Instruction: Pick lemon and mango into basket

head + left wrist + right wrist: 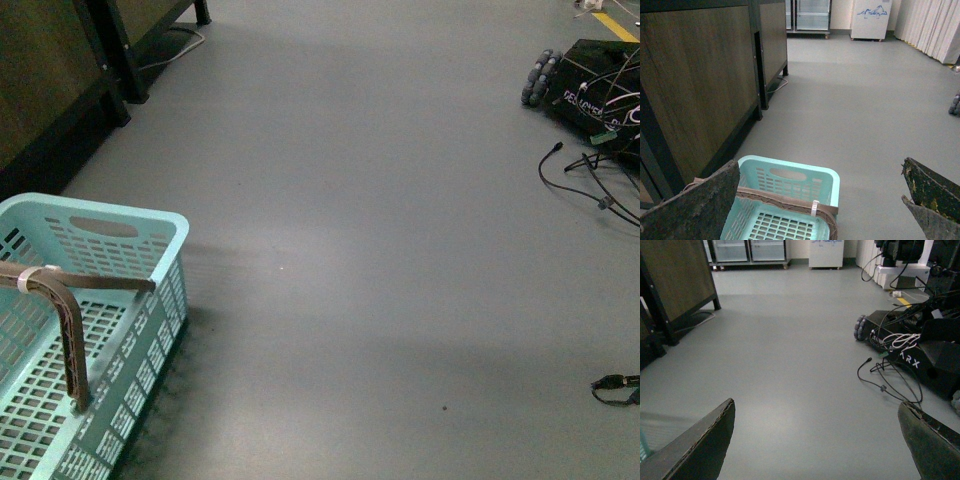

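Front view: I see the basket (170, 228) only in part, its near and left sides and one end of its handle (68, 335) cut off by the picture's edges; the black wheeled base (598, 62) and a small cable (615, 388) run off the right edge. Wrist views: I get only the tips of the left gripper (820, 166) and the right gripper (816, 404), the rest lost past the lower corners, and a left finger (700, 205) covers one corner of the basket.
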`<state>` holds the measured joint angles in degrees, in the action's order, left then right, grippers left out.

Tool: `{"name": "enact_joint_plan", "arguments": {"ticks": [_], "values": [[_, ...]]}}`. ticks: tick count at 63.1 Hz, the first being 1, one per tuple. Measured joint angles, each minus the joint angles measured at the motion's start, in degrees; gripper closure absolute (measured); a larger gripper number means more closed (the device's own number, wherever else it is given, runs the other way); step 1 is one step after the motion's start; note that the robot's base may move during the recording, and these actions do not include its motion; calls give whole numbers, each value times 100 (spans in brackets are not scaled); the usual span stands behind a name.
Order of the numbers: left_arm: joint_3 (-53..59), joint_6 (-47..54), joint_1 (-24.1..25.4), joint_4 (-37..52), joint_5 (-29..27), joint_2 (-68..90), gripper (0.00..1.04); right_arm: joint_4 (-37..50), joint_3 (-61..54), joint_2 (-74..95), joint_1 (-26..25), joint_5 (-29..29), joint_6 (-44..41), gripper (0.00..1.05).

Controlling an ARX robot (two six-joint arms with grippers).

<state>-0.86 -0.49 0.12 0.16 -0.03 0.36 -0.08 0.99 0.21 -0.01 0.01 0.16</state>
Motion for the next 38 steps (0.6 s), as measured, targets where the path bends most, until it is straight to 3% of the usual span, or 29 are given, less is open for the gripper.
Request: {"name": "enact_joint_plan", "arguments": {"ticks": [38], "values": [[0, 0, 0, 0, 0, 0, 7, 0, 0, 0, 0, 0, 0, 9]]}}
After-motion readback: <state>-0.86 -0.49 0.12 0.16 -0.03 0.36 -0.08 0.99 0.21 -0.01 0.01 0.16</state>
